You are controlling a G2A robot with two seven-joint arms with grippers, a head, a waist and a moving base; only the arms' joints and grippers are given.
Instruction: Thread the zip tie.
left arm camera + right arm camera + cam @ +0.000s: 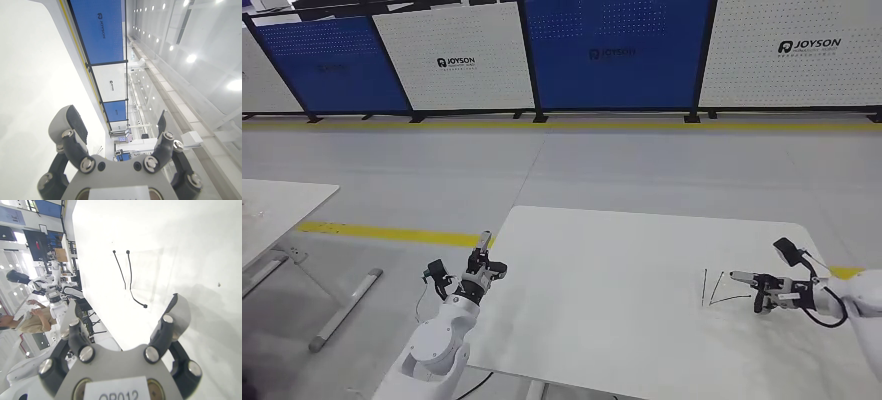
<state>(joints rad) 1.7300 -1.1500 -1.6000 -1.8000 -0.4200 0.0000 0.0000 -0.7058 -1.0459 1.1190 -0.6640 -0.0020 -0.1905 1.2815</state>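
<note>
The left gripper (483, 243) is held at the left edge of the white table (622, 300), its fingers spread wide with nothing between them. Well apart from it, near the table's right side, three black zip ties (130, 273) are laid flat on the surface (two lie nearly straight, side by side, and the third curves off from near their tail ends). Just beside them the right gripper (124, 302) is poised, likewise spread and holding nothing, its fingertips pointed towards the ties.

On the white table (189, 247), two black zip ties (121, 271) lie side by side. A third, bent zip tie (137, 301) lies at their tails, just before the right gripper (123, 302), whose fingers are spread apart.
</note>
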